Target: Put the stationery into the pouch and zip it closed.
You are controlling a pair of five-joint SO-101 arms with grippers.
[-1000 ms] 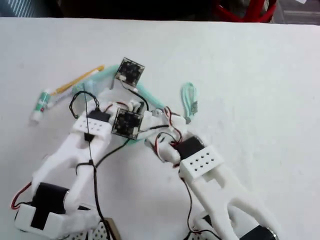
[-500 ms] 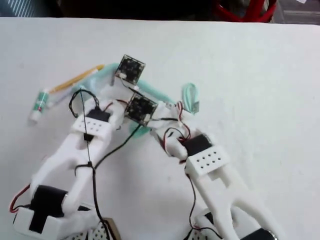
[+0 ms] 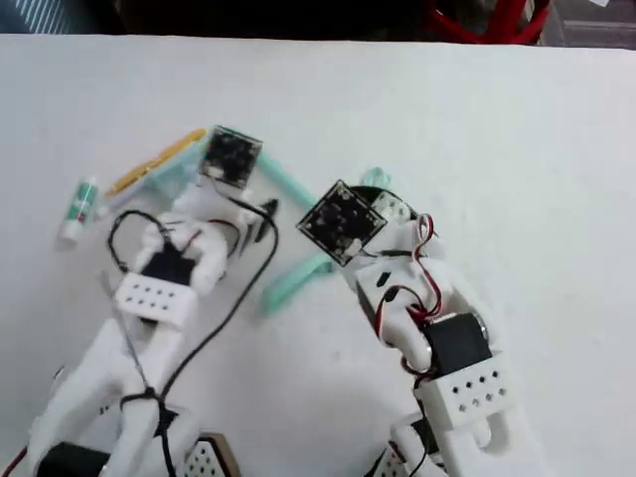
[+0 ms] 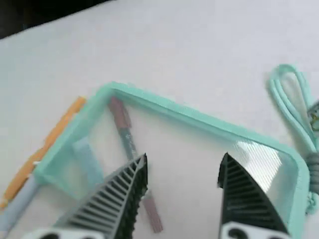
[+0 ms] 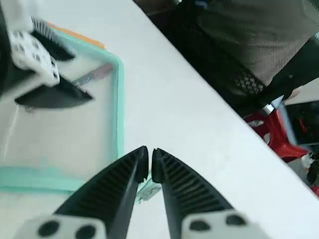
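A clear pouch with a teal rim (image 4: 199, 122) lies flat on the white table, and a thin pinkish-grey pen (image 4: 128, 142) rests inside it near one corner. My left gripper (image 4: 184, 159) hovers open just over the pouch with nothing between its fingers. An orange pencil (image 3: 159, 159) lies along the outside of the pouch's far-left edge, and a green-and-white glue stick (image 3: 79, 204) sits further left. My right gripper (image 5: 149, 155) is shut above the pouch's teal edge (image 5: 119, 99), near the corner with the teal cord loop (image 3: 374, 181). I see nothing held in it.
The white table (image 3: 517, 149) has free room to the right and at the back. The table's far edge meets a dark area with a red object (image 3: 487, 20). Both white arms and their cables cross the near half of the table.
The right arm has swung right and lifted off the pouch. The left arm has drawn back to the left, its wrist now nearer the orange pencil. More of the pouch shows between them.
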